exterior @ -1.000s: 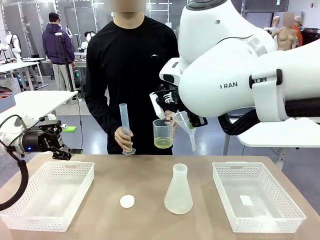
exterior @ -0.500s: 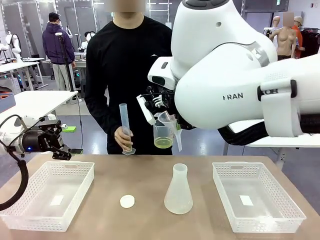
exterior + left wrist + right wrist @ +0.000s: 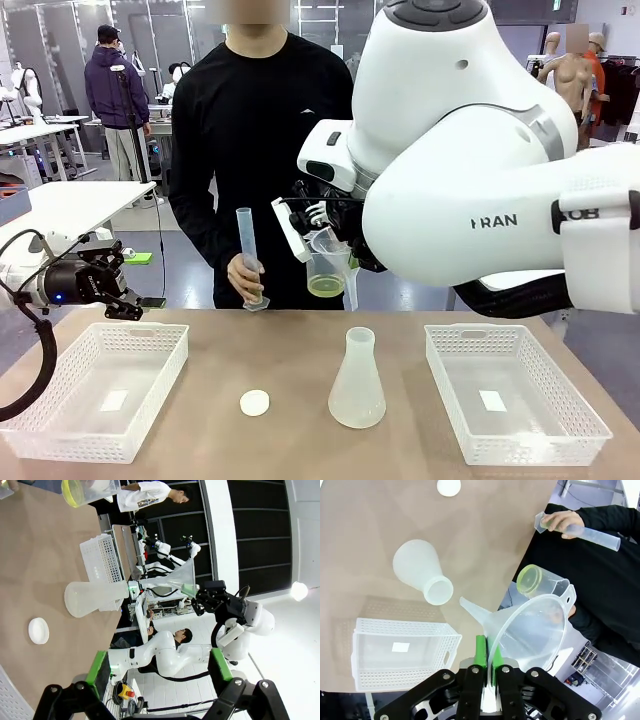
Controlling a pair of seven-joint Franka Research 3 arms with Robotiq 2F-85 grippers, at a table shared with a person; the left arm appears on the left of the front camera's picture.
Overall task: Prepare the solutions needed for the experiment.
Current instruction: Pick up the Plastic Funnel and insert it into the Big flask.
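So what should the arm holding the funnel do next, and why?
Probably lower the funnel until its spout enters the open mouth of the flask. The right gripper grips it above the flask, and the person holds a beaker of yellow liquid, seemingly ready to pour.

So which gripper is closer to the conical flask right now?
Right. The right gripper, shut on the funnel, hangs above the conical flask; the left gripper sits open far to the left, behind the left basket.

A: Item and condition?
B: Solutions [image 3: 326, 288]: pale lemon-yellow liquid, watery, translucent, lying as a shallow layer.
A: Where is it sitting?
B: In the bottom of a clear beaker [image 3: 318, 272] being held upright above the table's [image 3: 300, 345] far edge.
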